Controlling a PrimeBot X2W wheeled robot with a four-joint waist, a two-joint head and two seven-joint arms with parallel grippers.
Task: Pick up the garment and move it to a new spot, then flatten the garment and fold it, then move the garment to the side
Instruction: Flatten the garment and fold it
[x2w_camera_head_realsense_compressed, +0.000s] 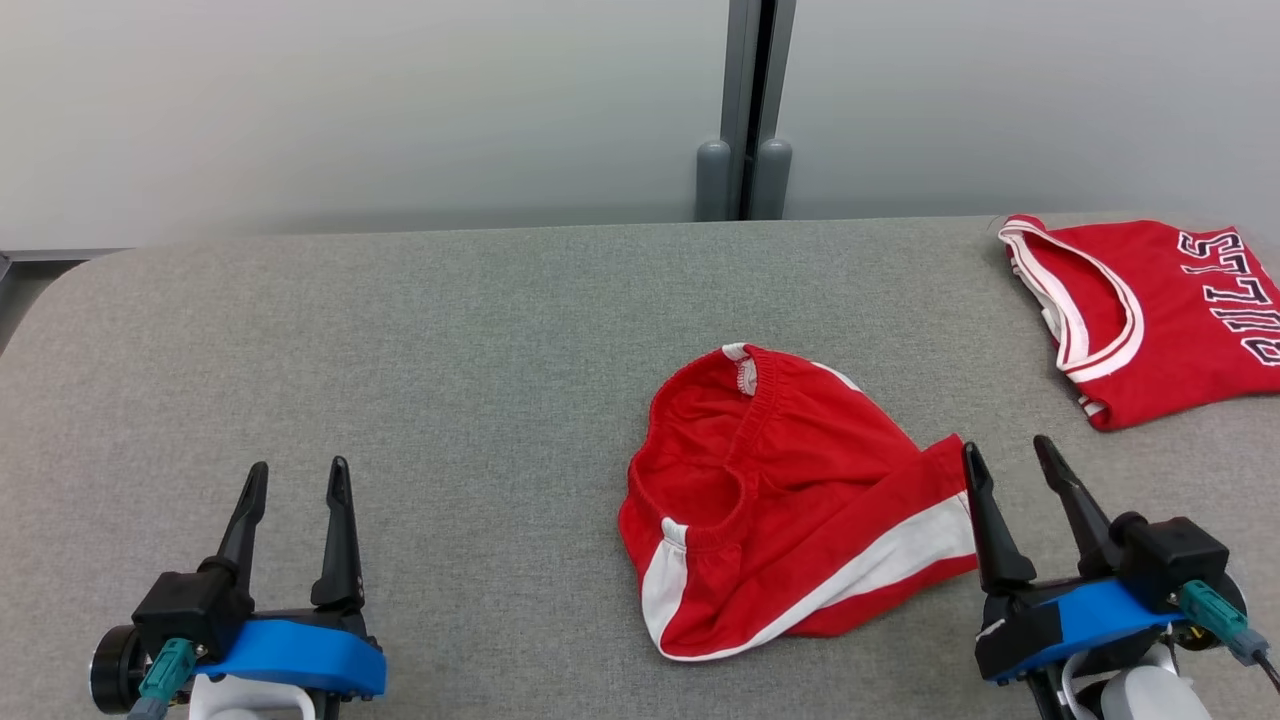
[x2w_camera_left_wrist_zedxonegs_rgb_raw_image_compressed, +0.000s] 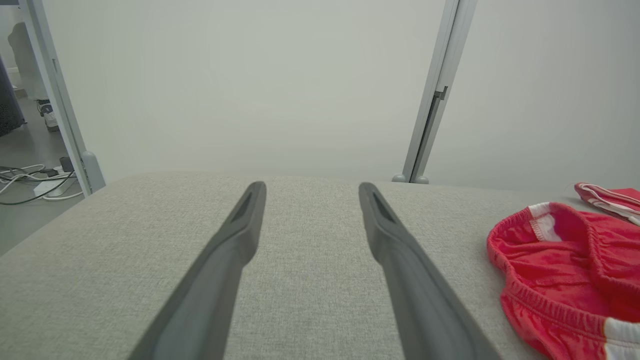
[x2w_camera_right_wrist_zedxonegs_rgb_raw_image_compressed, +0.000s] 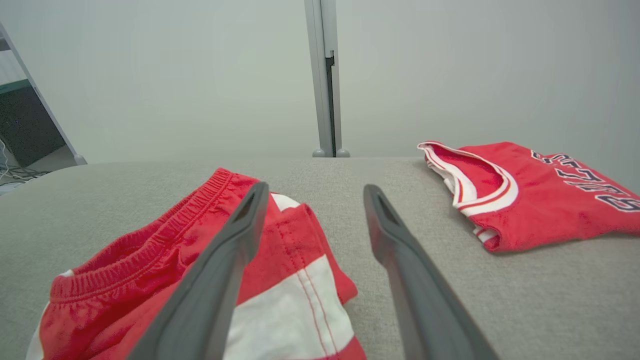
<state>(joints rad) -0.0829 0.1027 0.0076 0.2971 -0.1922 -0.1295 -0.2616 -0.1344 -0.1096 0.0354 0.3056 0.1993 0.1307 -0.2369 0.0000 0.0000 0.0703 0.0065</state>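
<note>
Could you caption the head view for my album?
Crumpled red-and-white shorts lie on a grey fabric table between the open left tool and right tool, a red jersey aside.

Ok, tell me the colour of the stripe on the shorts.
The stripe is white, on red shorts; head view shows it best.

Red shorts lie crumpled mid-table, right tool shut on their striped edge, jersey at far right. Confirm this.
Wrong: the right tool is open, fingers spread beside the red shorts, gripping nothing, as the head view shows. The crumpled shorts mid-table and the jersey at far right are correct.
</note>
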